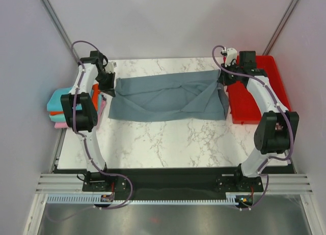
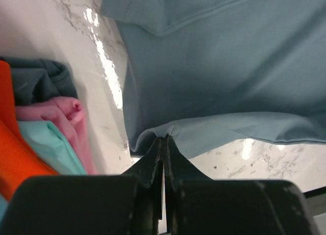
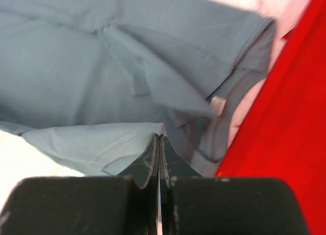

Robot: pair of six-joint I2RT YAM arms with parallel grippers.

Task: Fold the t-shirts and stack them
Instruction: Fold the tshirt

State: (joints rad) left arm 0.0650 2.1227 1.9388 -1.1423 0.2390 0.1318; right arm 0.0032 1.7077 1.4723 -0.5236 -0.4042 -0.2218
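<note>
A large slate grey-blue t-shirt [image 1: 168, 98] lies stretched across the far half of the marble table. My left gripper [image 1: 108, 83] is shut on its left edge; the left wrist view shows the hem [image 2: 214, 130] pinched at my fingertips [image 2: 164, 139]. My right gripper [image 1: 222, 81] is shut on its right edge; the right wrist view shows a hemmed corner [image 3: 102, 138] pinched at my fingertips [image 3: 159, 138]. Folded teal, orange and pink shirts [image 1: 62, 109] are stacked at the table's left edge, and show in the left wrist view [image 2: 46, 138].
A red plastic tray [image 1: 254, 100] stands at the right edge of the table, just behind my right gripper, and fills the right side of the right wrist view [image 3: 285, 133]. White walls enclose the table on three sides.
</note>
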